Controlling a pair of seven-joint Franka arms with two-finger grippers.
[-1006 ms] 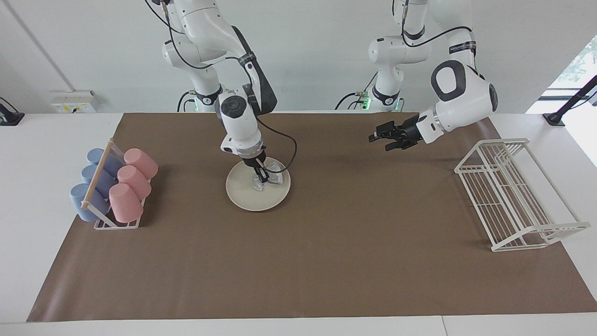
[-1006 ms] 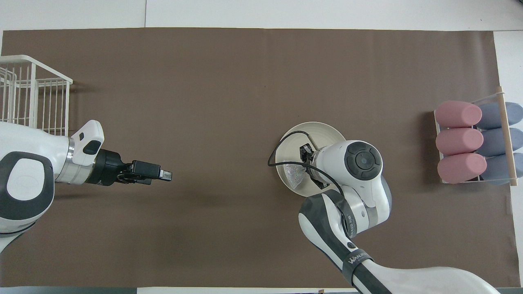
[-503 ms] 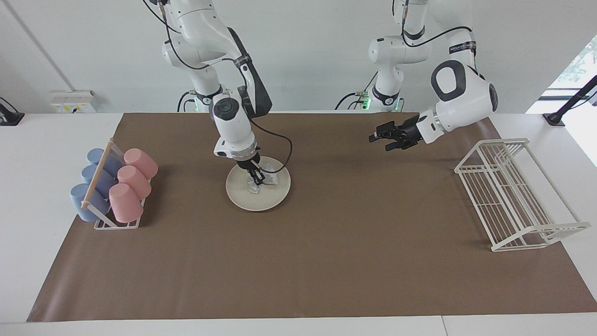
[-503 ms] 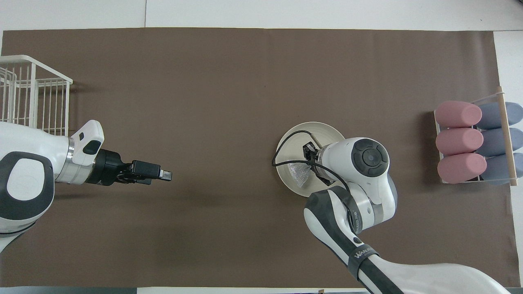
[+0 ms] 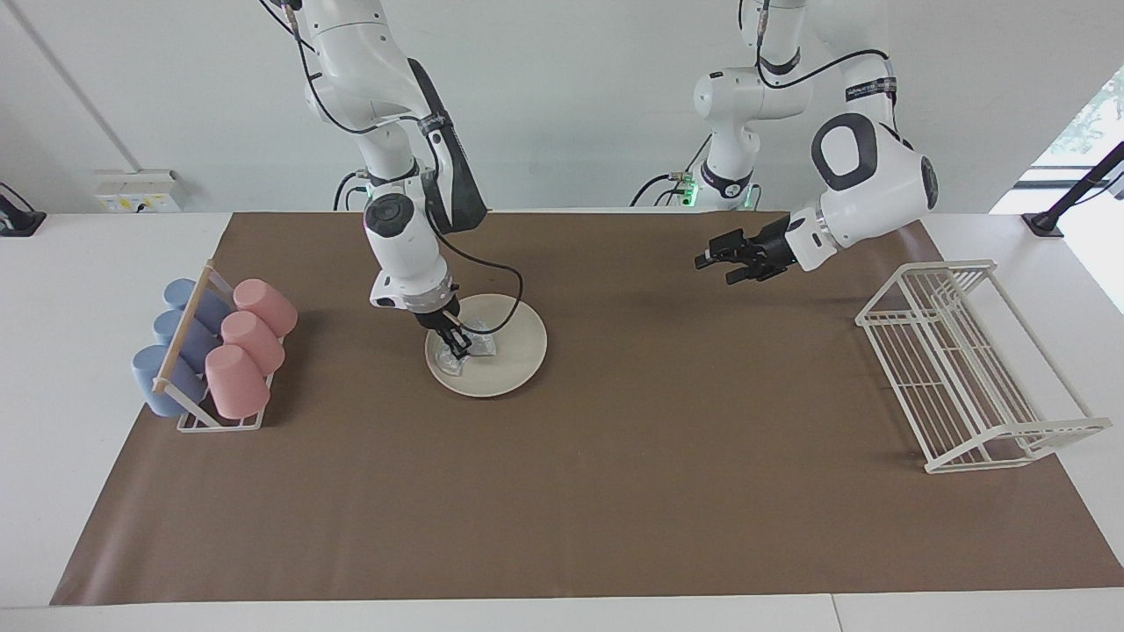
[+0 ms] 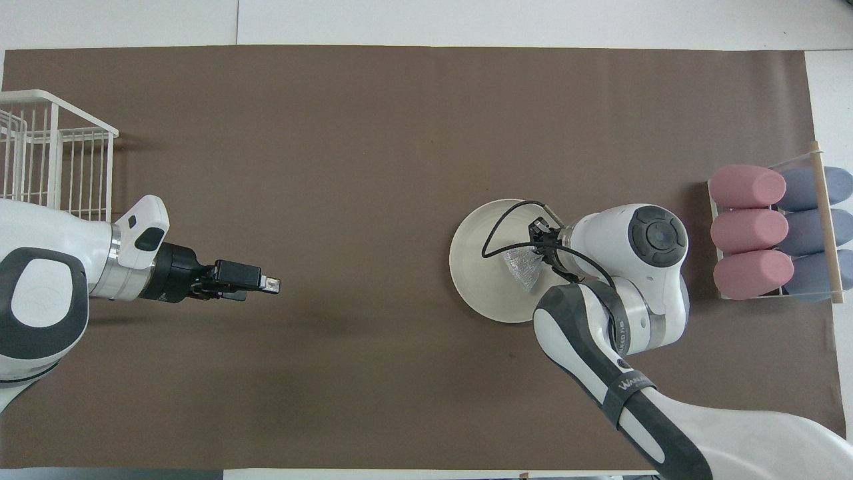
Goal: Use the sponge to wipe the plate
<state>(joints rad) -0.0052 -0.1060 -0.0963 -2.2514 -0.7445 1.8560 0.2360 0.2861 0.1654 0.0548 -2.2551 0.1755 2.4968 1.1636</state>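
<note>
The cream-white plate (image 5: 514, 355) lies on the brown mat, and it also shows in the overhead view (image 6: 476, 267). The silvery mesh sponge (image 5: 472, 344) rests on the plate, on the part toward the right arm's end of the table, and is visible from above (image 6: 522, 268). My right gripper (image 5: 456, 343) points down onto the plate and is shut on the sponge; from above (image 6: 535, 249) its wrist covers the plate's rim. My left gripper (image 5: 707, 260) waits in the air over bare mat, toward the left arm's end, and shows in the overhead view (image 6: 270, 285).
A rack of pink and blue cups (image 5: 211, 351) stands at the right arm's end of the table, beside the plate, seen from above (image 6: 773, 233). A white wire rack (image 5: 966, 369) stands at the left arm's end, seen from above (image 6: 53, 153).
My right gripper has dragged the sponge across the plate toward the cup rack, and its wrist has swung the same way. The left arm has not moved.
</note>
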